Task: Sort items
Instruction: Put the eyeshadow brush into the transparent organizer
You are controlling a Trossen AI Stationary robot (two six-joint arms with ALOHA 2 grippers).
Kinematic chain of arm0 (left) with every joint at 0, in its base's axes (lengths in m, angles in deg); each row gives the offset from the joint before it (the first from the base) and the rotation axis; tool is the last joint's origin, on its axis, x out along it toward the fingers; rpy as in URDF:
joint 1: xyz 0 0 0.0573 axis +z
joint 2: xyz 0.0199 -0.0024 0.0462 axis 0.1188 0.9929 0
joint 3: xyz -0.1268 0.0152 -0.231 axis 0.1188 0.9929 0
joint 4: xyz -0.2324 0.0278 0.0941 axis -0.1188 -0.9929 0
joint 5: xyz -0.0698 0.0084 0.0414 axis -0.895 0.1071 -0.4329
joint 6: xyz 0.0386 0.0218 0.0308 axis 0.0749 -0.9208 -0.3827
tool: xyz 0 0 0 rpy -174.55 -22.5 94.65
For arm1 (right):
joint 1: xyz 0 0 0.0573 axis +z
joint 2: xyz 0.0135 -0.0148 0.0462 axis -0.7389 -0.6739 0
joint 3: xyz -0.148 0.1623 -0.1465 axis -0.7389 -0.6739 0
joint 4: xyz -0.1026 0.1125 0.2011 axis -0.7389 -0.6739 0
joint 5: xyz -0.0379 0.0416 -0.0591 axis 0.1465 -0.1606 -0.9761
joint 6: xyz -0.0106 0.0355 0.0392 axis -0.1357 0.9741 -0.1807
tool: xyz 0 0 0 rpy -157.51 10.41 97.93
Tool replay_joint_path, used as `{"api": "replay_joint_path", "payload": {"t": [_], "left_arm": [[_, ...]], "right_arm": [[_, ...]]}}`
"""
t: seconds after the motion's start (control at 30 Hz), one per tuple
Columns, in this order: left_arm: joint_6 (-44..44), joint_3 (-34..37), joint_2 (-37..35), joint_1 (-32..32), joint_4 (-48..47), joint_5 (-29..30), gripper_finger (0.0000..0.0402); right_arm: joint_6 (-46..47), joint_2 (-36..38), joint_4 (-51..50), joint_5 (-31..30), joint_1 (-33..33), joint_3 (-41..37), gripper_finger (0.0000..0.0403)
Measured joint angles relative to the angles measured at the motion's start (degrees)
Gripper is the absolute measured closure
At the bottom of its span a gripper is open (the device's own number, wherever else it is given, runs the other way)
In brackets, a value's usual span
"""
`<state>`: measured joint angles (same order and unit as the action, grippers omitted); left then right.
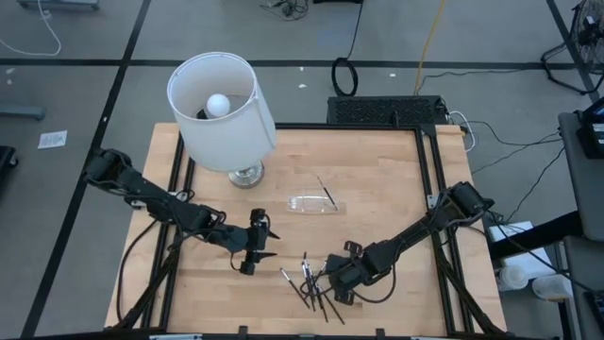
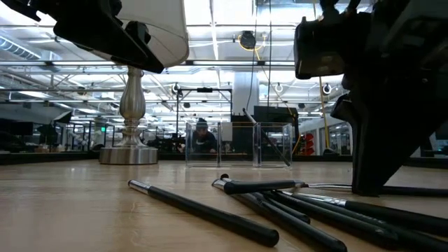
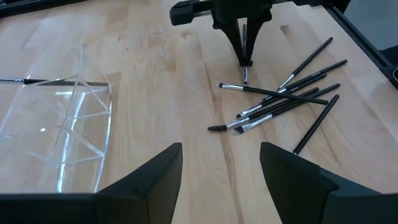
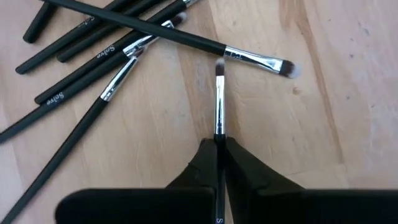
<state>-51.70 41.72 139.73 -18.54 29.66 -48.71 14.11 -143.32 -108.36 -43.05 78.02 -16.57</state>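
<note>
Several thin dark brushes with silvery ends lie crossed in a pile (image 3: 286, 99) near the table's front edge, also seen as the pile (image 1: 316, 288). My right gripper (image 4: 219, 142) stands over the pile's right side, fingers pointing steeply down, shut on one brush (image 4: 219, 99). Another brush (image 3: 18, 79) rests across the clear tray (image 3: 56, 130) in the table's middle. My left gripper (image 3: 221, 168) hangs open above the bare wood left of the pile, touching nothing. My right gripper pinches one brush between its two fingers where the silvery ferrule meets the dark handle (image 4: 219, 138). The fingers come from above, slanting slightly. The brush runs out from between the fingertips, its bristle tip (image 4: 219, 65) close to another brush's ferrule. It is still on the wood.
A white-shaded lamp (image 1: 222, 109) stands at the far left on its metal foot (image 2: 129, 150). The clear tray (image 1: 311, 203) lies between the lamp and the pile. Bare wood stretches to the right of the tray and along the table's left side.
</note>
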Motion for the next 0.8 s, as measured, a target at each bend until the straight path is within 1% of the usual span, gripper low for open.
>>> {"api": "replay_joint_path", "payload": {"t": [0.1, 0.17, 0.23, 0.3, 0.33, 0.4, 0.47, 0.57, 0.63, 0.7, 0.8], "left_arm": [[0.17, 0.0, 0.0, -0.11, 0.0, -0.02, 0.0179], [0.17, 0.0, 0.0, -0.35, 0.02, -0.02, 0.0179], [0.35, 0.01, 0.0, -0.53, -0.06, -0.04, 0.0179], [0.8, 0.02, 0.0, -0.66, -0.08, -0.06, 0.0179], [0.81, 0.02, 0.0, -0.66, -0.03, -0.04, 0.0179], [0.81, 0.02, 0.0, -0.64, 0.27, 0.27, 0.0179], [0.19, 0.02, 0.0, -0.61, 0.77, 0.44, 0.0179], [-3.14, 0.07, 0.0, -0.59, 3.36, 0.95, 0.0179], [-6.57, 0.07, 0.0, -0.62, 8.04, 0.65, 0.0179], [-10.06, 0.04, 0.36, -0.84, 12.48, -1.22, 0.0179], [-14.09, 0.07, 0.87, -1.55, 15.95, -3.16, 0.0179]], "right_arm": [[-0.91, 3.64, 0.62, -2.41, 0.0, -0.07, 0.0401], [-0.82, 6.2, -1.8, -5.59, 0.11, -0.38, 0.0401], [-1.17, 8.73, -2.72, -10.1, 0.43, -0.62, 0.0402], [-2.99, 12.12, -0.94, -15.2, 1.01, -0.2, 0.0402], [-4.52, 13.66, 0.06, -16.67, 1.3, -0.11, 0.0402], [-8.24, 16.21, 2.29, -18.87, 1.8, -0.16, 0.0402], [-12.61, 18.63, 6.38, -19.54, 1.86, -0.25, 0.0402], [-22.36, 22.08, 15.64, -21.38, 1.77, -0.29, 0.0402], [-31.36, 23.42, 24.59, -20.94, 1.85, -2.1, 0.0403], [-40.31, 24.12, 36.59, -20.15, 1.88, -6.01, 0.0403], [-51.31, 24.84, 57.05, -15.08, 0.38, -13.77, 0.0403]]}}
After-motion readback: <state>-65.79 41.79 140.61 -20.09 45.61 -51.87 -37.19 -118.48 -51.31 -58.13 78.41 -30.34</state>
